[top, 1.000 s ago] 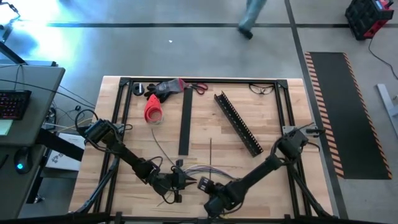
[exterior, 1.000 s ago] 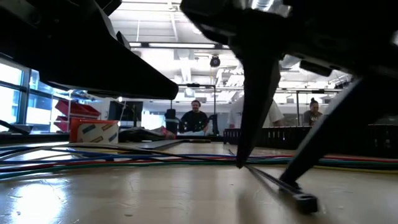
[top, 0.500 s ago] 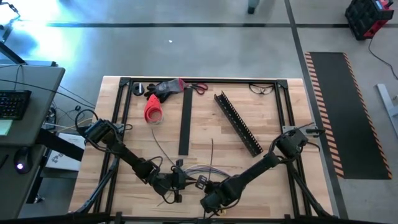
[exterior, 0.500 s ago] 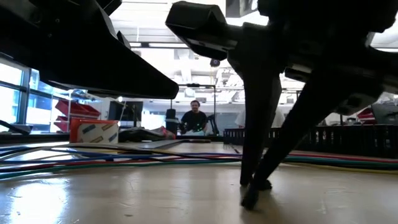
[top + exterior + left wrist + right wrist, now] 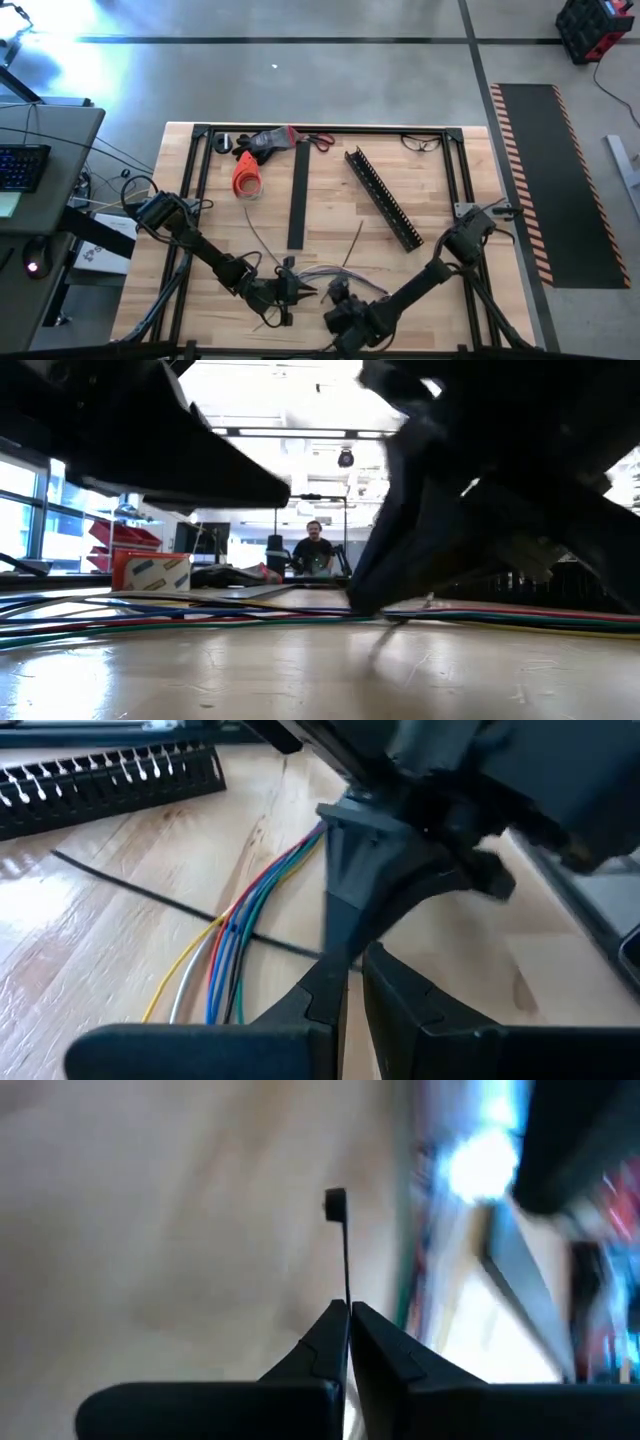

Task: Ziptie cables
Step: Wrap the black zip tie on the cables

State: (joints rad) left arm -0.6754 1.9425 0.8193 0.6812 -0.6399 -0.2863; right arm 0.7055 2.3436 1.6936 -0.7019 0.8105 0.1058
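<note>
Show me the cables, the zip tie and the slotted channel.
cables (image 5: 232, 935): left wrist view, middle of the coloured bundle.
zip tie (image 5: 335, 1204): right wrist view, its square head.
slotted channel (image 5: 383, 199): high view, mid-length of the black channel.

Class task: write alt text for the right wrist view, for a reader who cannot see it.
The right gripper is shut on a thin black zip tie, whose square head points away over the blurred wooden table. Blurred cables lie beyond.

Wooden table (image 5: 330, 215) — cables (image 5: 325, 272), slotted channel (image 5: 382, 198), black strip (image 5: 297, 195).
</note>
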